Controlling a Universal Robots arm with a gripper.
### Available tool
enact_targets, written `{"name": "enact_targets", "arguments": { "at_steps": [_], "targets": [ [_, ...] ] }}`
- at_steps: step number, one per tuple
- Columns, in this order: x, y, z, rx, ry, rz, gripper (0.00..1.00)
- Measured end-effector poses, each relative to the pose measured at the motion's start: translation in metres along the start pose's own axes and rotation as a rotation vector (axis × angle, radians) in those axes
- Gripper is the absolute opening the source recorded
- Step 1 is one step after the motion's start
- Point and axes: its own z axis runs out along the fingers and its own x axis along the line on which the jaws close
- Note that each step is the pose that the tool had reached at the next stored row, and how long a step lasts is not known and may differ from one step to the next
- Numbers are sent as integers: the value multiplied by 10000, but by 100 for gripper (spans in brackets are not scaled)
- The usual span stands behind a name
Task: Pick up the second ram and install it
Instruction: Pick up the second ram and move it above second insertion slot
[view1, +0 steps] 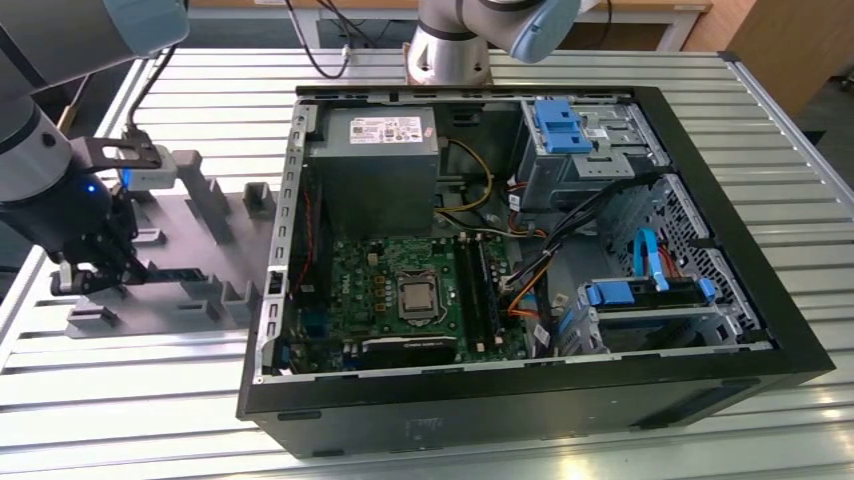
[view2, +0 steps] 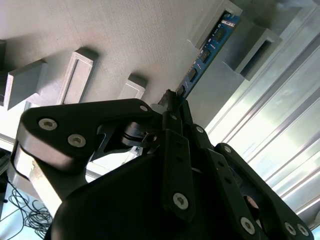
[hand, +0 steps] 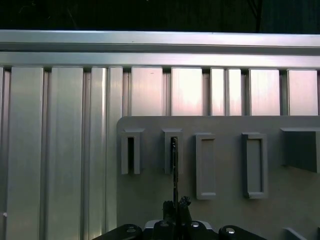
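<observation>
The second ram (view2: 207, 50) is a thin blue circuit board with dark chips. Its far end sits in a slot of the grey holder tray (view2: 125, 40). My gripper (view2: 172, 97) is shut on its near end. In the first wrist view the ram (hand: 174, 165) appears edge-on, running from my gripper (hand: 176, 204) into a narrow slot of the tray (hand: 150, 200). In the exterior view my gripper (view1: 80, 285) hangs low over the tray (view1: 187, 300) at the exterior view's left.
An open computer case (view1: 747, 290) lies to the exterior view's right of the tray, with the green motherboard (view1: 380, 285) and its long black slots (view1: 481, 290) exposed. A second arm's base (view1: 447, 50) stands behind the case. Everything rests on a slatted metal table (view1: 134, 400).
</observation>
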Motion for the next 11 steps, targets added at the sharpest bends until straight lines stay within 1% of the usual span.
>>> {"name": "enact_targets", "arguments": {
  "at_steps": [11],
  "targets": [
    [-1, 0, -23, 0, 0, 0, 14]
  ]
}}
